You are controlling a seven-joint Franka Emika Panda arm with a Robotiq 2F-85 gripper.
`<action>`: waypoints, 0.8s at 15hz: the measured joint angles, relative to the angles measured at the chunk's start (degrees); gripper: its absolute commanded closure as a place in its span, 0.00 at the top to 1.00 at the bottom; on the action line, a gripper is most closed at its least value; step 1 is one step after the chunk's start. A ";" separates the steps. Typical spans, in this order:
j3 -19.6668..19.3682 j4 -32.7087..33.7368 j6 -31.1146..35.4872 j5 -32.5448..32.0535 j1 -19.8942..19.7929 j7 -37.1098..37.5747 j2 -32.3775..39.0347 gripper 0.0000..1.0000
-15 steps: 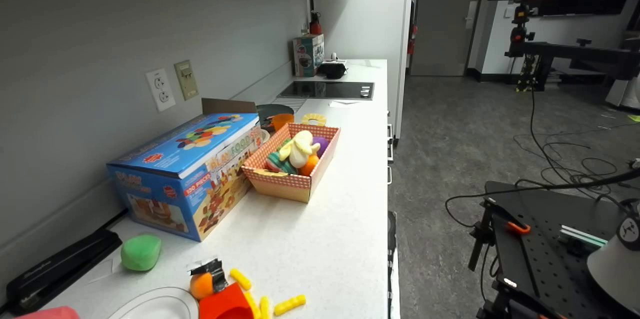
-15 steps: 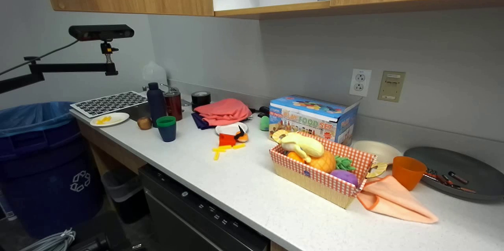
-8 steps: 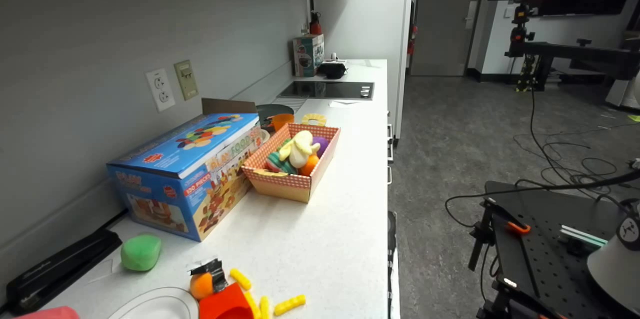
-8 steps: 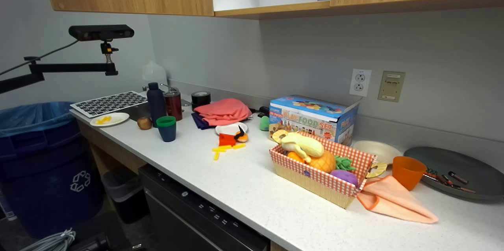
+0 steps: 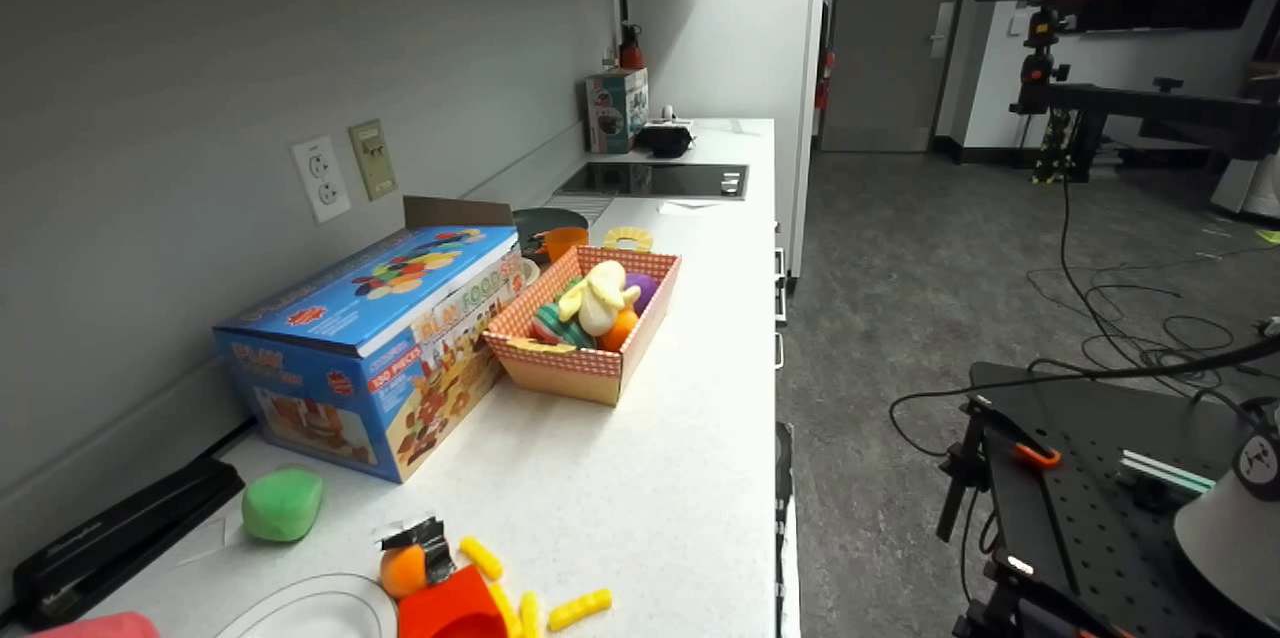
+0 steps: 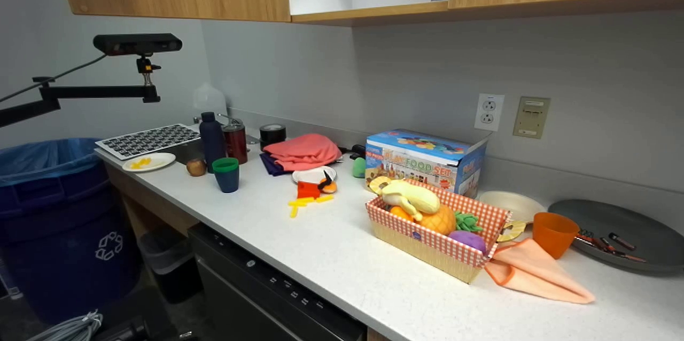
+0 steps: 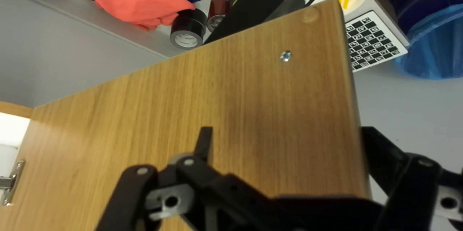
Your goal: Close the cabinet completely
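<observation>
Toy fruit [image 6: 438, 221] in checked basket [image 6: 422, 250]

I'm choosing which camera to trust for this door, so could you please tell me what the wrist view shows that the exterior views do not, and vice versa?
Only the wrist view clearly shows the pincer, open by the free edge of the cabinet door.
Only the exterior views show the play food box, fruit basket and orange cup.
Shared by the wrist view and an exterior view: that open door, the coral cloth, red tumbler and checkered board.
</observation>
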 measured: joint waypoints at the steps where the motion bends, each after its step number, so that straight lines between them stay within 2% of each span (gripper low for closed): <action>1: 0.73 0.13 -0.08 -1.46 -0.61 0.24 -0.02 1.00; 5: 2.95 2.11 -4.81 -8.64 -3.62 0.57 -0.77 1.00; 12: 3.23 6.31 -23.01 -18.25 -8.60 3.00 -6.10 1.00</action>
